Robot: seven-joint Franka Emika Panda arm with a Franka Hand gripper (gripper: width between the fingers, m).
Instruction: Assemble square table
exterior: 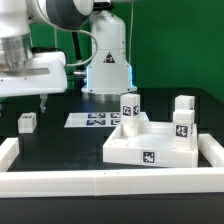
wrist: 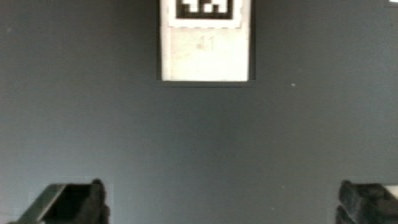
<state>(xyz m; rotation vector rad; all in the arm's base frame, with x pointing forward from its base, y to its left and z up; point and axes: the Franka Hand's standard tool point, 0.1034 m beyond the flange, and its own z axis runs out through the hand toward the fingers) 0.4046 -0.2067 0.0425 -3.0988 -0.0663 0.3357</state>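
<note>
The square table top point(exterior: 150, 145) lies at the exterior view's right, with three white tagged legs standing in its corners: one at the far left corner point(exterior: 130, 105), one at the back point(exterior: 184, 103) and one at the right point(exterior: 181, 128). A fourth leg point(exterior: 27, 122) lies loose on the dark table at the exterior view's left. In the wrist view this leg point(wrist: 206, 42) lies ahead of the fingers, with its tag at the far end. My gripper point(exterior: 42, 100) point(wrist: 221, 205) hovers above the table near the loose leg, open and empty, with both fingertips point(wrist: 71, 205) apart from the leg.
The marker board point(exterior: 93, 120) lies flat behind the middle of the table. A low white border rail point(exterior: 110, 181) runs along the front and up both sides. The robot base point(exterior: 108, 60) stands at the back.
</note>
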